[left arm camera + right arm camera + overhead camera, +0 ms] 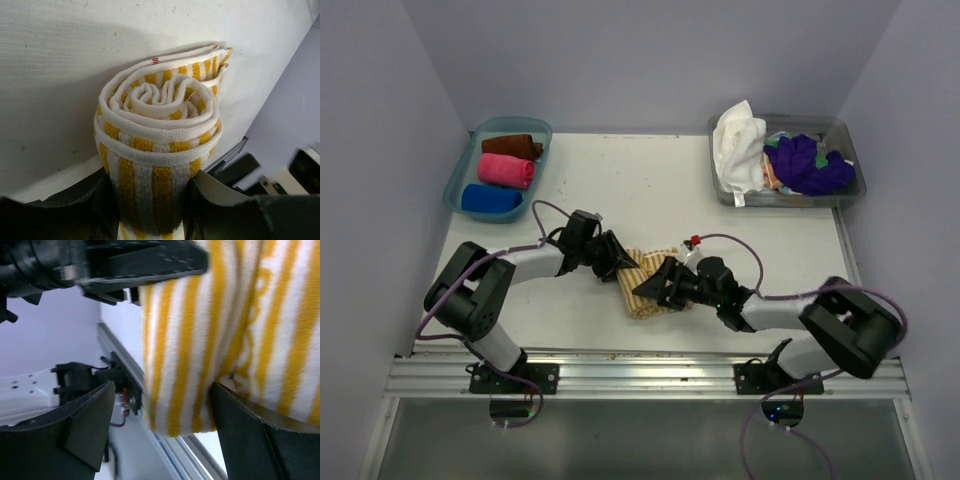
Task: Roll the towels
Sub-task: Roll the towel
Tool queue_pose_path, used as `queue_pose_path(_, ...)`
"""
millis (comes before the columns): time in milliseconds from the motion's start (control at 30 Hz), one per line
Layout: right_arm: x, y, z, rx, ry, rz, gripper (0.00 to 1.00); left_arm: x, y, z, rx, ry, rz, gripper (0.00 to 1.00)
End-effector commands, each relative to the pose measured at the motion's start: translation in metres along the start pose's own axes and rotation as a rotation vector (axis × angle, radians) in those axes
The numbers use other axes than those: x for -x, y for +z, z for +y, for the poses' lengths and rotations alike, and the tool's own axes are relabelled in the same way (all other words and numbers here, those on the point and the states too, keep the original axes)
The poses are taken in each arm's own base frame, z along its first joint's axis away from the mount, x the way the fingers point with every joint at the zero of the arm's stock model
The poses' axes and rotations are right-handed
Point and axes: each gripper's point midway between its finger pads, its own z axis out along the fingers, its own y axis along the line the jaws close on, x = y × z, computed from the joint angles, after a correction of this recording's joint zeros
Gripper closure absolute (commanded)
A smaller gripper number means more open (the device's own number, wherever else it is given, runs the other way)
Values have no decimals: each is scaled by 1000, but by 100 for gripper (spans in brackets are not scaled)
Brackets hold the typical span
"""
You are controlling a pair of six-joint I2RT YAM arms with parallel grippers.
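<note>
White table (620, 170), striped towel roll (641, 293) half hidden from above; left jaws closing on it, right jaws apart.

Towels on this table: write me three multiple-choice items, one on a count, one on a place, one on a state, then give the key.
1. How many rolled towels lie in the blue tray? A two; B three; C five.
2. Where is the striped towel? A in the blue tray; B on the floor; C on the table between the left gripper and right gripper.
3. The striped towel is: A rolled up; B spread flat; C knotted.
Key: B, brown, pink and blue rolls lie there; C, both grippers flank it; A, the left wrist view shows its spiral end.
</note>
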Motion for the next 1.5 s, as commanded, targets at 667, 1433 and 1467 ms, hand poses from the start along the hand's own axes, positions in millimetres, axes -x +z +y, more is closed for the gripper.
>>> queue_pose_path(667, 6, -17, 56, -820, -1065, -95, 18, -4, 3, 15, 114, 17, 10, 57)
queue_pose_path(1433, -9, 6, 42, -516, -706, 82, 15, -4, 2, 15, 110, 22, 14, 57)
queue_pose_path(1467, -11, 7, 43, -511, -698, 83, 18, -4, 2, 14, 108, 23, 11, 57)
